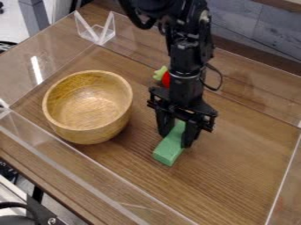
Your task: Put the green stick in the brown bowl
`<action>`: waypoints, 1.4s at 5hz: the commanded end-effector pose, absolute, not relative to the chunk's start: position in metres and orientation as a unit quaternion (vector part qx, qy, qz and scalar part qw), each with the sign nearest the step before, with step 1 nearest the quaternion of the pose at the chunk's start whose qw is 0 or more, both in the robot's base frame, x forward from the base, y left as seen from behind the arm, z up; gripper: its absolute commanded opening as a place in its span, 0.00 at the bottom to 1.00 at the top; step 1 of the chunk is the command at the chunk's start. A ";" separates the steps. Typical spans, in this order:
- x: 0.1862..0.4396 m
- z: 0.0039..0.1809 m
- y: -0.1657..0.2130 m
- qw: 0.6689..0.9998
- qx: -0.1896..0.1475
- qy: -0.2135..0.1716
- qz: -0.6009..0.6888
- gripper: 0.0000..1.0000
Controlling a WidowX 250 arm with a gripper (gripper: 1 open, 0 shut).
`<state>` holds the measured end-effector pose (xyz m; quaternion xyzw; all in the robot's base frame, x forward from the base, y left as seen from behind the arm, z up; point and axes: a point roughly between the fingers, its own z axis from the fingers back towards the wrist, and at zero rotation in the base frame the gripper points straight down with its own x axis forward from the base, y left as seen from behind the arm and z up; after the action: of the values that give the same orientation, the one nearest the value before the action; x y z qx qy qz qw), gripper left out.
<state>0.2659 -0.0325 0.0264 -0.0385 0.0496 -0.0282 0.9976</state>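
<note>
The green stick lies lengthwise from lower left to upper right at centre frame, its upper end pinched by the gripper. The brown bowl, left, holds nothing.

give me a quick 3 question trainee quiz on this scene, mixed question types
1. True or false: the green stick already lies inside the brown bowl.
2. Multiple choice: where is the gripper? A) above the bowl B) down over the upper end of the green stick, fingers on either side C) raised well clear of the table
3. Short answer: what sits in the bowl now?

Key:
1. False. The stick lies on the table to the right of the bowl, apart from it.
2. B
3. Nothing visible; the bowl looks empty.
</note>
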 end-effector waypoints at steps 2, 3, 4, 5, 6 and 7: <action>0.270 0.028 -0.029 0.998 -0.048 0.029 -0.034 0.00; 0.271 0.027 -0.028 0.998 -0.050 0.025 -0.035 0.00; 0.272 0.025 -0.027 0.998 -0.052 0.021 -0.035 0.00; 0.273 0.024 -0.027 0.998 -0.054 0.018 -0.035 0.00; 0.274 0.022 -0.026 0.998 -0.055 0.015 -0.035 0.00; 0.275 0.021 -0.026 0.998 -0.056 0.012 -0.035 0.00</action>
<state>0.2708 -0.0297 0.0223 -0.0567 0.0239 -0.0316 0.9976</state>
